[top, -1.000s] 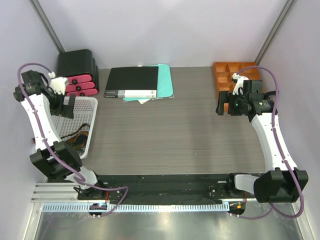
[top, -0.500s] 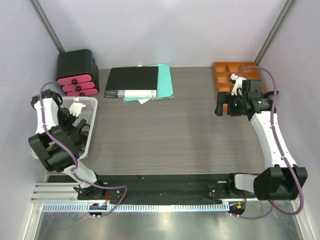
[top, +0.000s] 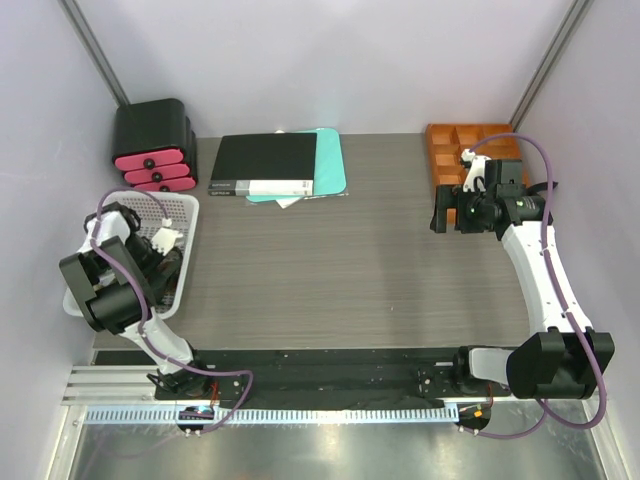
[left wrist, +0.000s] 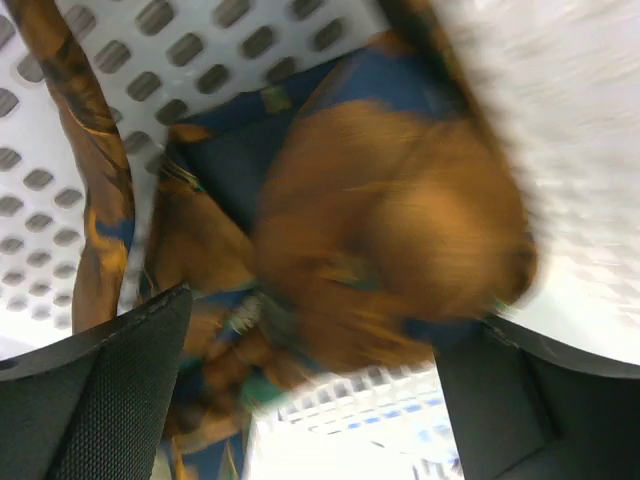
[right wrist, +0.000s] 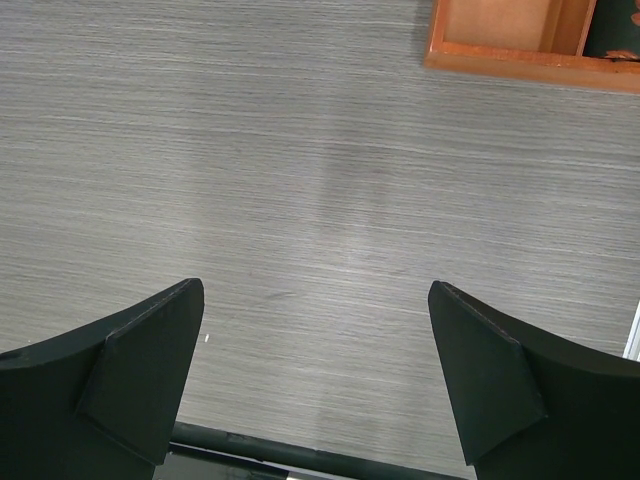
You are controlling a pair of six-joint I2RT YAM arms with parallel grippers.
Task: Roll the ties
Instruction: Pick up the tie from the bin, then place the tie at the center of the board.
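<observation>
The ties (left wrist: 380, 230) lie heaped in the white perforated basket (left wrist: 60, 190); they are orange-gold with dark blue and blurred in the left wrist view. My left gripper (left wrist: 320, 390) is down in the basket (top: 190, 215), open, with its jaws wide on either side of the heap. In the top view my left arm hides most of the ties. My right gripper (top: 438, 215) is open and empty, held above bare table (right wrist: 320, 200) just in front of the orange tray (right wrist: 520, 60).
A black and pink drawer unit (top: 152, 145) stands behind the basket. A black book (top: 265, 163) lies on teal sheets at the back middle. The orange compartment tray (top: 470, 145) sits at the back right. Grey wood-grain table (top: 330, 270) lies between the arms.
My left arm has swung forward and down from above the basket's far end into the basket, onto the ties. My right arm has hardly moved.
</observation>
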